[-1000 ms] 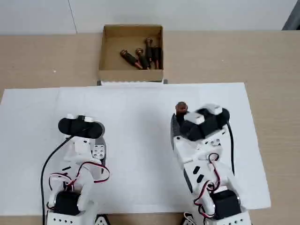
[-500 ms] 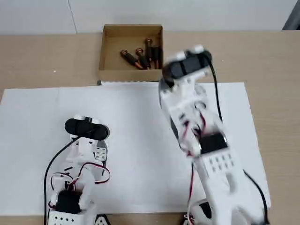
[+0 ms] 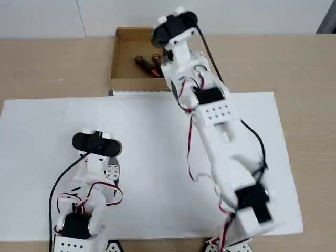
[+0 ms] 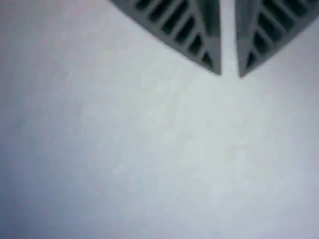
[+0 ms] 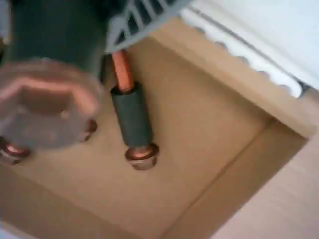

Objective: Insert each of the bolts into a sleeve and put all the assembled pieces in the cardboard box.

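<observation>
The cardboard box (image 3: pixel 124 46) stands at the far middle of the table with assembled bolt-and-sleeve pieces (image 3: pixel 147 64) lying in it. My right arm stretches out over the box, and its gripper (image 3: pixel 169 52) hangs above the box's right half. In the right wrist view the right gripper (image 5: pixel 99 30) is shut on a black sleeve with a copper bolt head (image 5: pixel 47 102), held above the box floor (image 5: pixel 199 134). Another assembled piece (image 5: pixel 132 119) lies flat below it. My left gripper (image 4: pixel 229 72) points down at the white paper, shut with only a thin slit between its fingers and nothing held.
A white paper sheet (image 3: pixel 147 136) covers the near table. The left arm (image 3: pixel 96 144) sits folded at the near left. A white corrugated strip (image 5: pixel 239 50) runs along the box's near wall. Bare wood lies on either side of the box.
The right arm has swung from above the paper forward to over the box, carrying the assembled piece. The left arm has barely shifted.
</observation>
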`<state>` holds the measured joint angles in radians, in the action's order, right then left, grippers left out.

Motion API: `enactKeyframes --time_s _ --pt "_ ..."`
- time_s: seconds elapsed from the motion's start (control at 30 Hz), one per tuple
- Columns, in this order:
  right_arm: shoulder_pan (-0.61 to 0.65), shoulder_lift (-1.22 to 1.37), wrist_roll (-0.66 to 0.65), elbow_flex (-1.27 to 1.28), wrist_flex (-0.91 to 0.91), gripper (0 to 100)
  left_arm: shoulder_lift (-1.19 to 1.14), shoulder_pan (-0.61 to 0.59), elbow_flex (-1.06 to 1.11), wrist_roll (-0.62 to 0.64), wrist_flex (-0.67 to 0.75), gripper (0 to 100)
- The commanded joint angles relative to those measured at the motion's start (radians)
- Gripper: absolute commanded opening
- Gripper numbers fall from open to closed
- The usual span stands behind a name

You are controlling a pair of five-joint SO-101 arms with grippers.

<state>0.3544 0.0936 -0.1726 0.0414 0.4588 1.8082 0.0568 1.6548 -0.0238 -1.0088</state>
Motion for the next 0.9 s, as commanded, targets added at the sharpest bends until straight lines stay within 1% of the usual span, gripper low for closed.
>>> enactKeyframes --time_s 0.0,0.43,0.6,0.73,0.8,0.87 --pt "-0.008 0.113 -0.055 -0.207 -0.036 0.3 0.009 0.0 -0.004 -0.005 0.017 1" --pt "0.062 0.656 -0.21 -0.758 -0.036 0.3 0.009 0.0 -0.004 -0.003 0.017 1" --pt "0.091 0.812 -0.29 -0.93 -0.035 0.4 0.009 0.0 -0.004 -0.005 0.017 1" --pt "0.102 0.892 -0.302 -1.017 -0.025 0.6 0.009 0.0 -0.004 -0.003 0.017 1" --pt "0.102 0.909 -0.302 -1.036 -0.022 3.0 0.009 -0.002 -0.004 -0.002 0.017 1" --pt "0.102 0.918 -0.301 -1.048 0.004 9.5 0.009 -0.002 -0.004 -0.002 0.017 1"
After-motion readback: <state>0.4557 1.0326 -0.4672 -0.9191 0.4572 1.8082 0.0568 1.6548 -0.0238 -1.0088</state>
